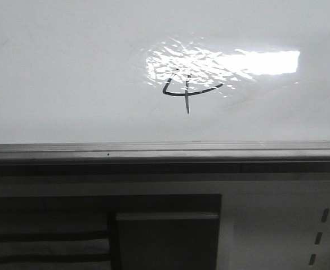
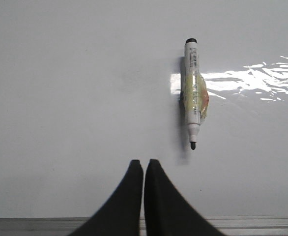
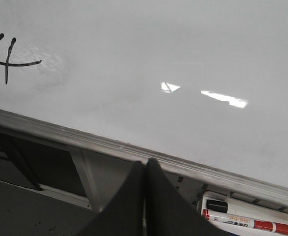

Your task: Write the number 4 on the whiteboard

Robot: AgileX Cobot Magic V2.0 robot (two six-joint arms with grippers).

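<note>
Front view shows the whiteboard filling the upper half of the frame, with the number 4 drawn in thin dark strokes right of centre, partly over a bright rippled light patch. A grey edge rail runs across the frame below the board. From the left wrist camera, the left gripper has its dark fingers pressed together with nothing between them, and an uncapped marker lies on the board up and to the right, apart from the fingertips. From the right wrist camera, the right gripper is likewise closed and empty, the 4 sits at the upper left, and two more markers lie at the lower right.
</note>
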